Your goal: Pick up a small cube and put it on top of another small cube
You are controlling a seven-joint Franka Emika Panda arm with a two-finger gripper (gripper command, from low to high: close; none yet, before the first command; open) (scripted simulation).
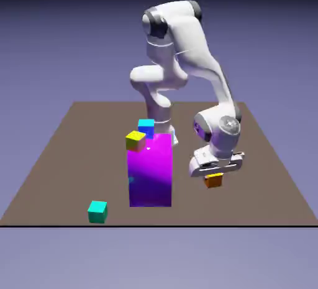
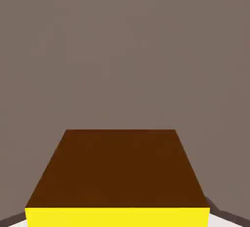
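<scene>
Tool (image 1: pixel 215 164) low over the brown desk (image 1: pixel 68 157), pinching the small orange cube (image 1: pixel 213 181) on the exterior view's right, beyond the tall purple block (image 1: pixel 150 173). Step in hand, as I judge: the grasp. Next: straight lift, then carry to the target cube, clearing the block.

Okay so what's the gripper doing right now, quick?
Gripper: closed on the small orange cube.
</scene>
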